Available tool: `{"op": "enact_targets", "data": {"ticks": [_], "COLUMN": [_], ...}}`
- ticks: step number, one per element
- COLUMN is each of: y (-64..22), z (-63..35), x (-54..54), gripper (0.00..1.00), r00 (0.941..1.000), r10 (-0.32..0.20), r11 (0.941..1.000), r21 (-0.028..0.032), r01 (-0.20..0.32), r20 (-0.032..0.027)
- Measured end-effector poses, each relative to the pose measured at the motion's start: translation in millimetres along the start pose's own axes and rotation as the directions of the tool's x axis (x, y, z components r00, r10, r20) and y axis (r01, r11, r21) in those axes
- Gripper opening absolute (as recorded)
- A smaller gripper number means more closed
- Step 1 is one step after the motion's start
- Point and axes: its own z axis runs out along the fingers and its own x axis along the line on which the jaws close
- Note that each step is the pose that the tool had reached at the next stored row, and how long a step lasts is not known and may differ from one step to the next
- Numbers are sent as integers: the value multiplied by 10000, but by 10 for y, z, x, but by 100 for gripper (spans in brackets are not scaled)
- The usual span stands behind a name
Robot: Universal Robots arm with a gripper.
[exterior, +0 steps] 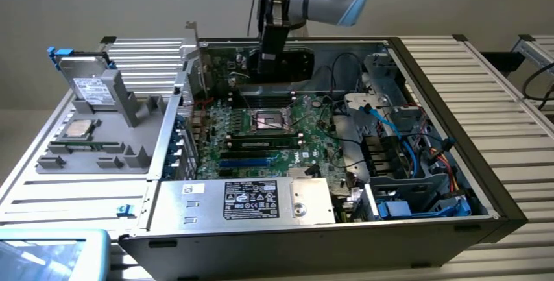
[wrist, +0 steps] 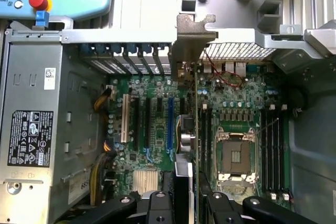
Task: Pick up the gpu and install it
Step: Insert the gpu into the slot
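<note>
The gpu (exterior: 279,67) hangs upright on its long edge over the far part of the green motherboard (exterior: 259,154), inside the open computer case. Its black face and green board show, with the silver bracket (exterior: 192,50) toward the exterior view's left. My gripper (exterior: 270,46) comes down from above and is shut on the card's top edge. In the wrist view the gpu (wrist: 195,124) is seen edge-on, between the blue expansion slot (wrist: 169,119) and the CPU socket (wrist: 233,153). Its bracket (wrist: 194,38) is at the case's rear slot wall, and my gripper (wrist: 186,203) clamps the card from both sides.
A silver power supply (exterior: 251,200) fills the case's near corner. A drive cage with blue cables (exterior: 416,164) lies at the exterior view's right. A memory stick (exterior: 264,143) sits beside the socket. Left of the case, a grey holder (exterior: 95,145) carries a hard drive (exterior: 91,89). A teach pendant (exterior: 43,255) lies near.
</note>
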Motion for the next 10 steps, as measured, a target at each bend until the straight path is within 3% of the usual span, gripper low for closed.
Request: {"op": "enact_targets", "data": {"ticks": [3, 10], "y": [15, 39], "z": [22, 148], "x": [-32, -53], "gripper": [29, 29], "r00": [9999, 9998], "r10": [19, 36], "r11": [10000, 10000], "r21": [19, 27], "r01": [-18, -36], "r20": [-171, -170]}}
